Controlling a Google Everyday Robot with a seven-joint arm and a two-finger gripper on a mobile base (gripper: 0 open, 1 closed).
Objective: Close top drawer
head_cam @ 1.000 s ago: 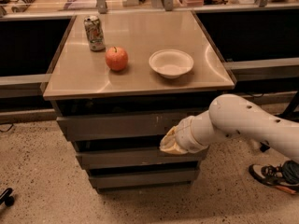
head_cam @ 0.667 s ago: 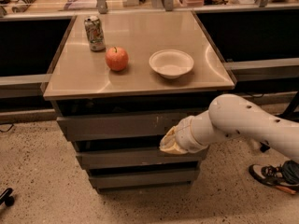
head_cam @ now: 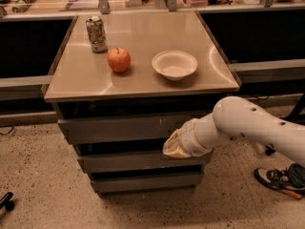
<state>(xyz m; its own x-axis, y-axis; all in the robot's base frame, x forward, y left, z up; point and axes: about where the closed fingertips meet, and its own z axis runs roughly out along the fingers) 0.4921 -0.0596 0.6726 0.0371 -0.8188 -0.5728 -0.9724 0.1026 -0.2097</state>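
Observation:
The top drawer (head_cam: 119, 128) is the uppermost of three grey metal fronts under the tabletop, with small pale scratches right of centre. Its front stands slightly forward of the cabinet, with a dark gap above it. My gripper (head_cam: 172, 147) is at the end of the white arm, right of the drawer's centre, at the drawer's lower edge and over the gap to the middle drawer (head_cam: 133, 161). Its tip points at the drawer fronts.
On the tabletop (head_cam: 76, 80) stand a soda can (head_cam: 96, 33), a red apple (head_cam: 119, 59) and a white bowl (head_cam: 174, 65). The bottom drawer (head_cam: 143, 181) is below. A shoe (head_cam: 279, 179) lies on the floor at right. Dark counters flank the cabinet.

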